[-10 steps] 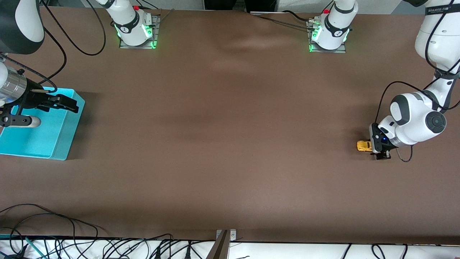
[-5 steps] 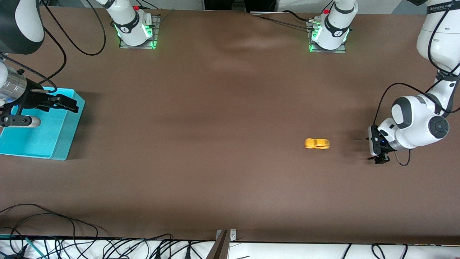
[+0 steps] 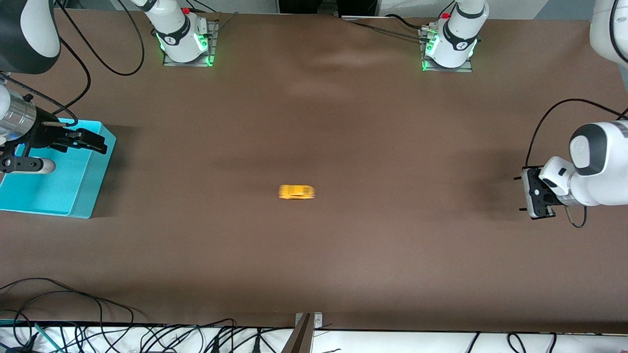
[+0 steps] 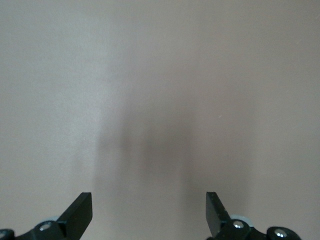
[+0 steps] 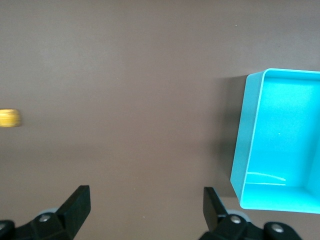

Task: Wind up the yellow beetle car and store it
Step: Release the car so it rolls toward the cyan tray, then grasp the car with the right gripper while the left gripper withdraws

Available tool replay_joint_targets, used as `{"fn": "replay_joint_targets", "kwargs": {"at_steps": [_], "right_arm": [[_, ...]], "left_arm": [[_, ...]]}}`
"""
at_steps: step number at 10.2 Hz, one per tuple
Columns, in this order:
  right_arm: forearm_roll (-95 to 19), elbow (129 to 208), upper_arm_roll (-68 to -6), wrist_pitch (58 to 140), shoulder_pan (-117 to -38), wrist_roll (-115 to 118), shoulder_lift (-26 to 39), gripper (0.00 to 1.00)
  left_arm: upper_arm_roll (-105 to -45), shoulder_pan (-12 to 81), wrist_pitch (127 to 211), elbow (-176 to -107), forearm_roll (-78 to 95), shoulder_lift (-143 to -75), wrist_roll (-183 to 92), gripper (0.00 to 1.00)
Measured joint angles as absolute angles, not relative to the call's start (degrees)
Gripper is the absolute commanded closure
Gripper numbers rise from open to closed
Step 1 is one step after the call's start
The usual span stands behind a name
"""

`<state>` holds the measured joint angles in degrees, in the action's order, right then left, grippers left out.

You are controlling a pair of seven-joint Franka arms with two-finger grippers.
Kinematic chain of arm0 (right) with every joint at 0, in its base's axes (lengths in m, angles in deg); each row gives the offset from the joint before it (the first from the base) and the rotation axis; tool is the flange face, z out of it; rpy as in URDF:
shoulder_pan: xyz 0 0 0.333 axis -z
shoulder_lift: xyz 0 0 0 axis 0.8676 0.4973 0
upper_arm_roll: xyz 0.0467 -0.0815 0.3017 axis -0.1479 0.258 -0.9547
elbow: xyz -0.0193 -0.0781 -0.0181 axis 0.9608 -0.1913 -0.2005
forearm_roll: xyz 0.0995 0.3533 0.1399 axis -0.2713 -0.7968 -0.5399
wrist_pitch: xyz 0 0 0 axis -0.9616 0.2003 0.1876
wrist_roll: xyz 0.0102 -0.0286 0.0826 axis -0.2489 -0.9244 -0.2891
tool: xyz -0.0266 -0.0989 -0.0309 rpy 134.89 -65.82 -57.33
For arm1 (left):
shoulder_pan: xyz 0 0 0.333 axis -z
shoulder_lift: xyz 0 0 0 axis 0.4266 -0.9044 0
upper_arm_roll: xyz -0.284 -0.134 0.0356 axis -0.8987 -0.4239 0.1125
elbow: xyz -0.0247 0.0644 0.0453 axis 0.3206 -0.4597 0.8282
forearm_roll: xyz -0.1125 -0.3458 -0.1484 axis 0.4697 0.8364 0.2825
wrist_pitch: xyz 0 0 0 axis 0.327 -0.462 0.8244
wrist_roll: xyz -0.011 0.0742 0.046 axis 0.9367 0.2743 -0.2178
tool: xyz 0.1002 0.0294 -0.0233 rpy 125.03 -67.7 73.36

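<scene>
The yellow beetle car [image 3: 296, 191] is on the brown table near its middle, free of both grippers and smeared by motion. It also shows small at the edge of the right wrist view, as a yellow beetle car [image 5: 9, 118]. My left gripper [image 3: 519, 194] hangs open over bare table at the left arm's end, well away from the car. Its wrist view shows only tabletop between the open left gripper [image 4: 149, 210] fingers. My right gripper [image 3: 99, 142] waits open over the cyan bin's [image 3: 98, 181] edge at the right arm's end, its jaws [image 5: 146, 207] holding nothing.
The cyan bin [image 5: 280, 125] holds nothing that I can see. Both arm bases [image 3: 182, 39] stand along the table's edge farthest from the front camera. Cables [image 3: 147, 333] lie along the edge nearest that camera.
The left gripper opened and let go of the car. The car has rolled from beside that gripper to the middle of the table, toward the right arm's end. The left arm drew back.
</scene>
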<state>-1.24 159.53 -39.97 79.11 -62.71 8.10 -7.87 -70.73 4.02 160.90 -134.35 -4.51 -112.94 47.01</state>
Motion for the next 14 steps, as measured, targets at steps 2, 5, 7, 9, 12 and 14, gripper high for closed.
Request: {"fn": "replay_joint_targets", "kwargs": {"at_steps": [2,5,7,9,12,14], "right_arm": [[-1.24,159.53,-39.96,79.11,-62.71,8.1,-7.87,0.0],[-1.24,159.53,-39.95,79.11,-62.7,8.1,-7.87,0.0],[-1.24,159.52,-39.92,79.11,-62.68,8.03,-7.87,0.0],[-1.23,159.55,-39.89,79.01,-62.67,7.92,-7.62,0.0],[-1.21,159.62,-39.96,78.98,-62.75,2.31,-5.03,0.0],[-0.98,159.65,-39.8,79.09,-62.55,-6.25,-2.64,0.0]], "left_arm": [[-73.11,4.4,152.62,-130.21,-4.52,-111.71,40.88,0.0],[-73.9,6.98,143.61,-124.72,-4.53,-111.04,33.56,0.0],[-74.73,8.24,140.61,-123.59,-4.53,-108.46,27.64,0.0],[-77.65,8.46,138.75,-123.39,-4.53,-104.68,17.95,0.0],[-81.3,8.98,137.19,-123.33,-4.53,-99.91,-1.17,0.0],[-82.67,9.01,136.82,-123.34,-4.52,-99.08,-11.44,0.0]]}}
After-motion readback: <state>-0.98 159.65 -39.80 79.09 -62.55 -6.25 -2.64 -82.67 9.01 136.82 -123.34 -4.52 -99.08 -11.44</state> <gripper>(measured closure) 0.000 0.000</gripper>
